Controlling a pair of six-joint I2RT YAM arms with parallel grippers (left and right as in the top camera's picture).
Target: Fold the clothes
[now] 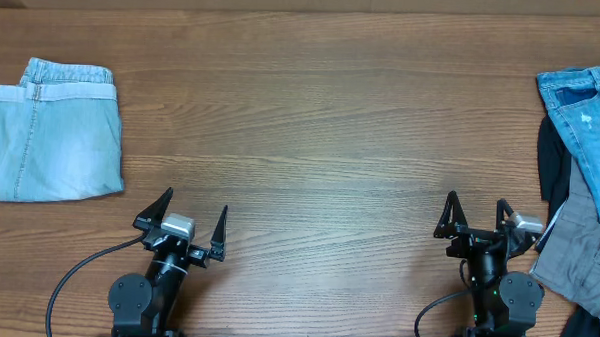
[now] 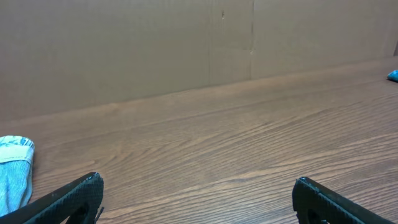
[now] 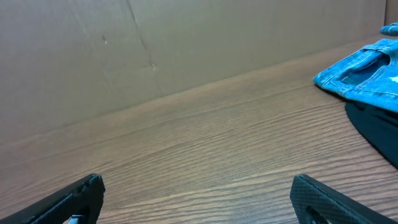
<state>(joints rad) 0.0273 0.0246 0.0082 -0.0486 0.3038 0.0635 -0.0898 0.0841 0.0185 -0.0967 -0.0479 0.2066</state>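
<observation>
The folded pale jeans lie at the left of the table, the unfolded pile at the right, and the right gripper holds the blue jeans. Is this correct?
Not quite. The right gripper is open and empty, clear of the blue jeans; the overhead view shows it. The folded pale jeans do lie at the left, the unfolded pile at the right.

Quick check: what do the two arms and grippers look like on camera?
Both arms are matte black with round joint housings. The left gripper and right gripper each have two slim, pointed black fingers and a small silver-grey block at the wrist. A black cable loops off the left arm; the right arm shows a small green light. No markings are legible.
</observation>
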